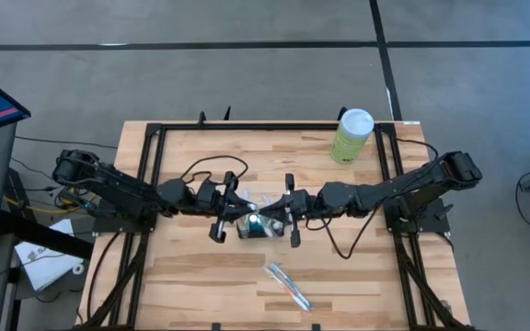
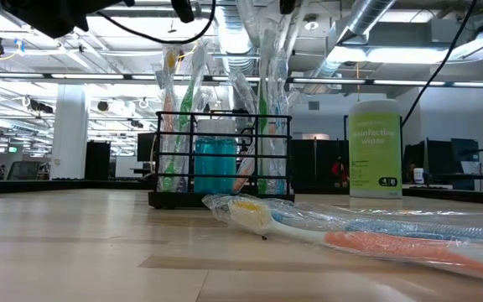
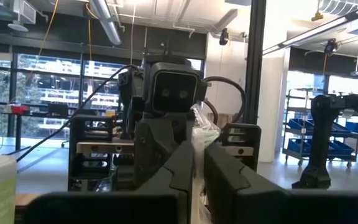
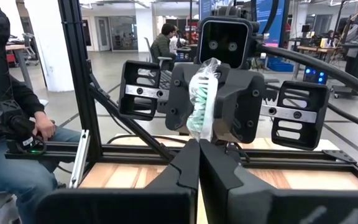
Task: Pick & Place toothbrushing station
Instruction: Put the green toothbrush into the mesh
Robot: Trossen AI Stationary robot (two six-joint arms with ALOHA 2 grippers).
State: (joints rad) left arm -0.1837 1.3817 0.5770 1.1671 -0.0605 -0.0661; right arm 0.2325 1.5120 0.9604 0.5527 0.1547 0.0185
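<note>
The toothbrushing station point(image 1: 258, 226) sits near the middle of the wooden surface point(image 1: 201, 285), a low black wire-mesh holder with wrapped toothbrushes point(image 2: 267, 101) standing upright in its compartments and something teal point(image 2: 215, 166) between them. Both arms reach in toward it from opposite sides. The left hand point(image 1: 235, 210) hangs just at the station's nine o'clock edge, its fingers point(image 3: 185, 168) drawn close with a sliver of clear wrapping between them. The right hand point(image 1: 279, 213) is at the three o'clock edge, fingers point(image 4: 191, 165) pressed together, and whether they catch the wrapped brush head point(image 4: 202, 99) just beyond them I cannot tell. A loose wrapped toothbrush point(image 1: 288, 286) lies flat toward five o'clock from the station, well apart from it. A pale-green wipes canister point(image 1: 351, 135) stands at about one o'clock, near the far right corner. A seated person point(image 4: 8, 124) is visible beside the frame.
</note>
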